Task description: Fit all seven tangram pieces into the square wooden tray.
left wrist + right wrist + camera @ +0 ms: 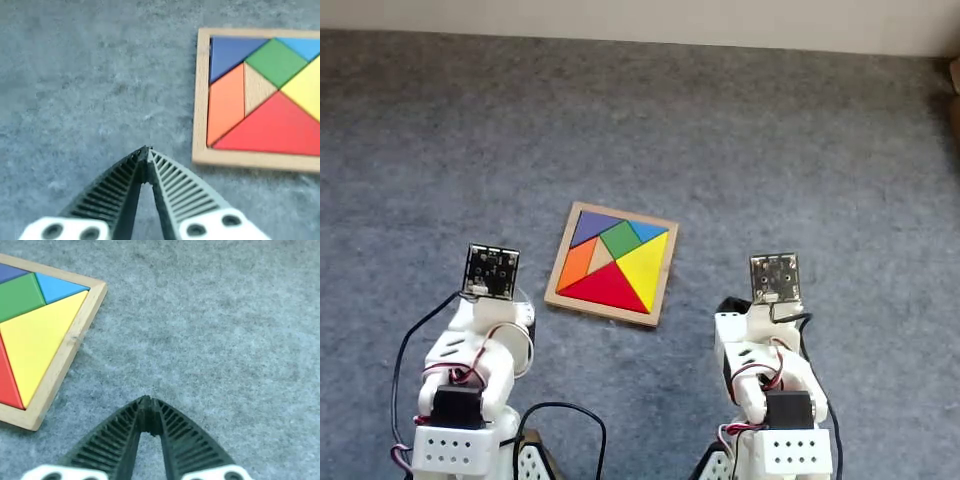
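Covering the table is a grey felt-like cloth with a short, mottled nap. At the left stands the left arm, built of white plastic shells with black cables looping from its base. The left gripper hangs over bare cloth. Its two dark, ribbed fingers taper to points, and the tips are pressed together with nothing between them.

Beside it and not touching it, between the two arms, the square wooden tray lies flat on the cloth. It is turned slightly askew, and its pale raised rim shows a fine grain. Smooth, flat pieces painted in matt colours fill it edge to edge:
- An orange parallelogram runs along the left rim.
- A dark blue triangle sits in the far left corner.
- A small pale wood-coloured triangle comes next. Whether it is an unpainted piece or bare tray floor cannot be told.
- A large red triangle spans the near rim.
- A green square stands on its point.
- A small light blue triangle lies against the far rim.
- A large yellow triangle lies along the right rim.

Further right, over open cloth and apart from the tray, is the right gripper of the white right arm. Its ribbed dark fingers are likewise closed tip to tip and hold nothing.
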